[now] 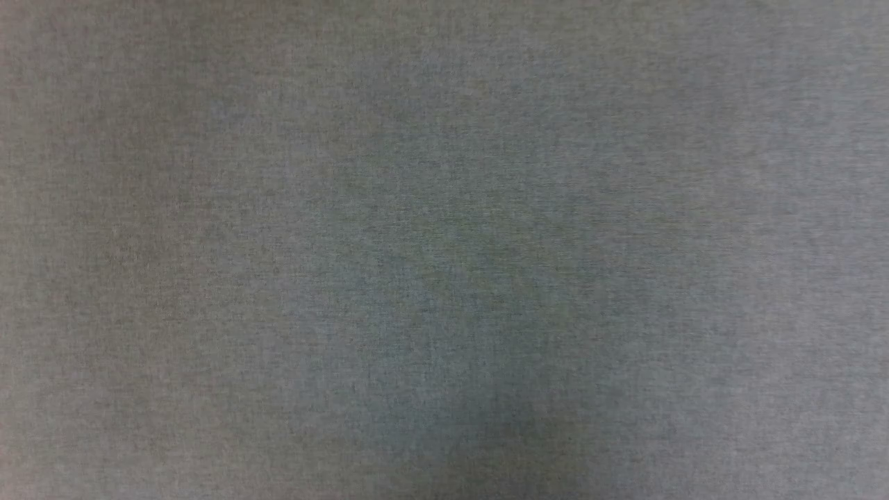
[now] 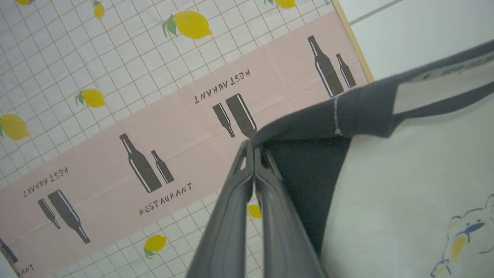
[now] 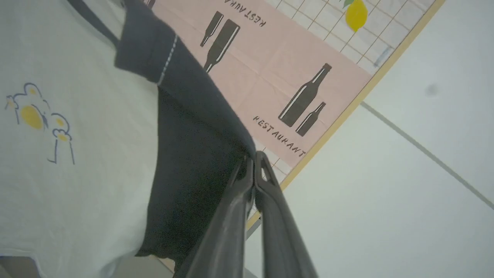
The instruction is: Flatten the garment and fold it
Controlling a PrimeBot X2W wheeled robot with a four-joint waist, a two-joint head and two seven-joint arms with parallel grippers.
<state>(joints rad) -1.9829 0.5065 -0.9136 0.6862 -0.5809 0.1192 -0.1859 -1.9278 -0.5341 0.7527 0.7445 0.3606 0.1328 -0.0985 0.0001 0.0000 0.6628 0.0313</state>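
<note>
Hanging in front of the lemon-print panel point(image 2: 96, 77), the garment point(image 2: 405, 173) stretches shoulder to shoulder between the left gripper point(image 2: 253, 144) and right gripper point(image 3: 253, 158), jaws clamped on its black shoulders, white body trailing back toward the wrists.

"RESTAURANT" point(image 2: 166, 199) is printed on the pink band point(image 2: 100, 154) of the panel point(image 2: 58, 58). In the left wrist view it is read once upright and twice upside down, there split as "REST AURANT"; a cut-off "ANT" is seen at the bottom left corner. In the right wrist view it is read once in full on that band, and once cut off at the top edge. Print on the neck label point(image 2: 459, 67) of the garment point(image 2: 405, 173) is too small to be read
</note>
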